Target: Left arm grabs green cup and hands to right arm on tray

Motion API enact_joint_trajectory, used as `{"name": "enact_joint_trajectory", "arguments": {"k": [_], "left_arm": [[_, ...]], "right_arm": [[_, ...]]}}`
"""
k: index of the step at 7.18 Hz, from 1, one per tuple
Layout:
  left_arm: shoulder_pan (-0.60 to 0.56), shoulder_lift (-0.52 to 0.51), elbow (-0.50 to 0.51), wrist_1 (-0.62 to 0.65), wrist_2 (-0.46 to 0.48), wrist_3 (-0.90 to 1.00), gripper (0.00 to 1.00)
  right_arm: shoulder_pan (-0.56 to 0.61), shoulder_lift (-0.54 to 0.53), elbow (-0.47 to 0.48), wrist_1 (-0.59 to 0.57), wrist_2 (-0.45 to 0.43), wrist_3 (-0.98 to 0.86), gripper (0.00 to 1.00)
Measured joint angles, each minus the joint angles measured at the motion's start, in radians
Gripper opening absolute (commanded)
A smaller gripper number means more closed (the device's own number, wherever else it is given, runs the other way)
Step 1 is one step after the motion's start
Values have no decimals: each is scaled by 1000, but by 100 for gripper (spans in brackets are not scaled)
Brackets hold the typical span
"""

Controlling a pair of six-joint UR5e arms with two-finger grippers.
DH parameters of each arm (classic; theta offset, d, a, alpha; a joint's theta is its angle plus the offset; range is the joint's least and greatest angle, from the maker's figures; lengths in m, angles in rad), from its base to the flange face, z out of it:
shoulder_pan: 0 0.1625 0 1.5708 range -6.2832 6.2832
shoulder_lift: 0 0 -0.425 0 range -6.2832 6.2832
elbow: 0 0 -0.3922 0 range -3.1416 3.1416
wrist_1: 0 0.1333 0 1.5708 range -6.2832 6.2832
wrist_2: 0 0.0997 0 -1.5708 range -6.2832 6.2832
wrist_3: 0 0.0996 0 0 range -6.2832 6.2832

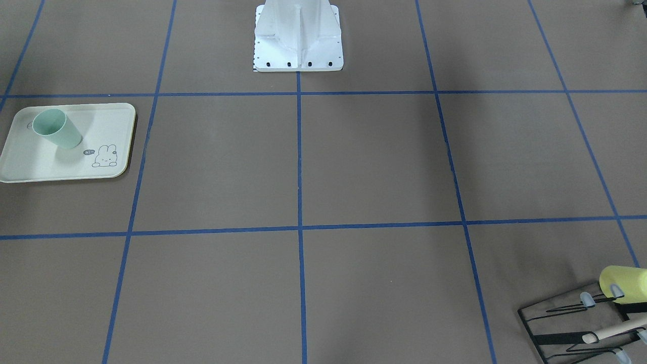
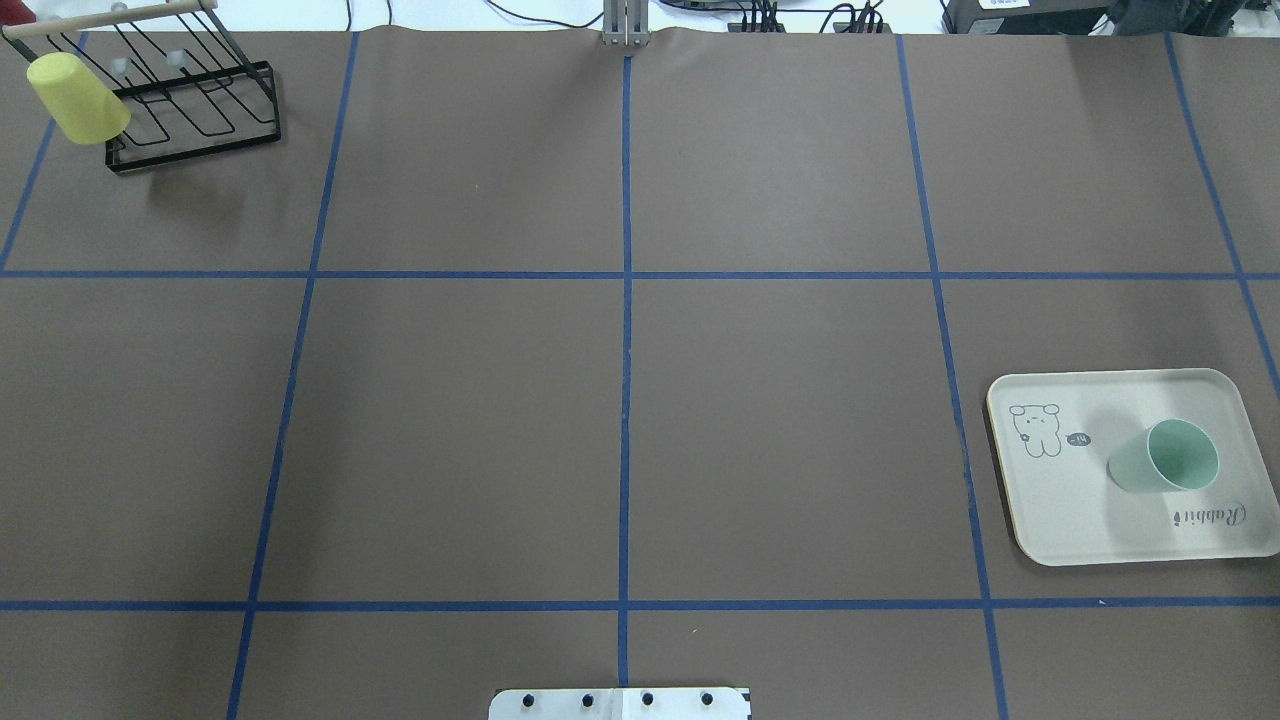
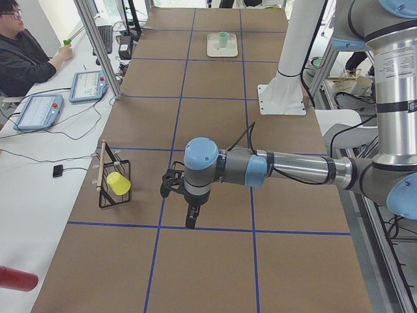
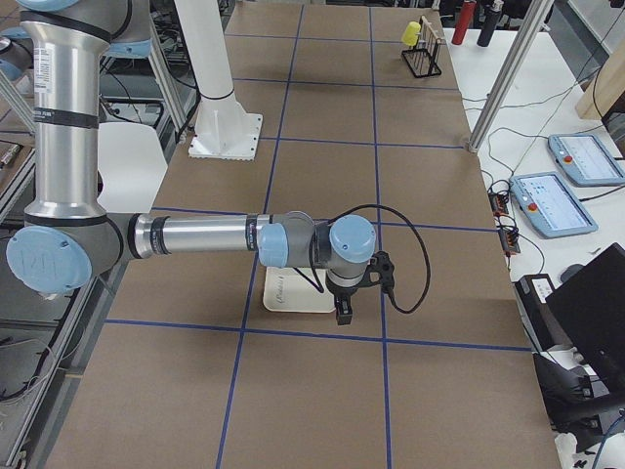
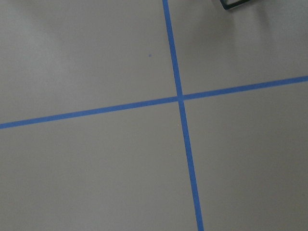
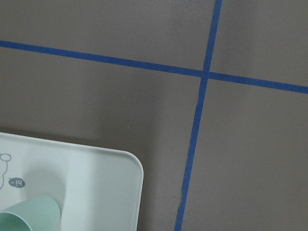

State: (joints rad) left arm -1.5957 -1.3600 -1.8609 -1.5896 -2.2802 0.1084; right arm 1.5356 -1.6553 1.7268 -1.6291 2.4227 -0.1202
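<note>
The green cup [image 2: 1165, 457] stands upright, mouth up, on the cream tray [image 2: 1080, 520] at the table's right; both also show in the front view, the cup [image 1: 55, 129] on the tray [image 1: 30, 162]. The right wrist view shows the tray's corner [image 6: 96, 183] and the cup's rim [image 6: 29, 214]. The left gripper [image 3: 189, 218] hangs above the table near the rack, far from the cup [image 3: 223, 39]. The right gripper [image 4: 342, 313] hangs over the tray's edge [image 4: 288, 293]. Both grippers show only in the side views; I cannot tell whether they are open or shut.
A pale yellow cup [image 2: 75, 97] hangs on a black wire rack [image 2: 190, 120] at the far left corner. The white robot base [image 1: 298, 35] stands at the table's near middle edge. An operator [image 3: 26, 52] sits beside the table. Blue tape lines grid the brown table.
</note>
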Motion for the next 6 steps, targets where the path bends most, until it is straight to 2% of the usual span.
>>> {"name": "enact_joint_trajectory", "arguments": {"k": [3,6], "left_arm": [[1,42,25,-3,-5,19,100],[4,-28,32,8,-63,-44,100]], "right_arm": [[0,1,-1,0,2,-1,99],[-1,4,-14,1,-1,-1,99]]}}
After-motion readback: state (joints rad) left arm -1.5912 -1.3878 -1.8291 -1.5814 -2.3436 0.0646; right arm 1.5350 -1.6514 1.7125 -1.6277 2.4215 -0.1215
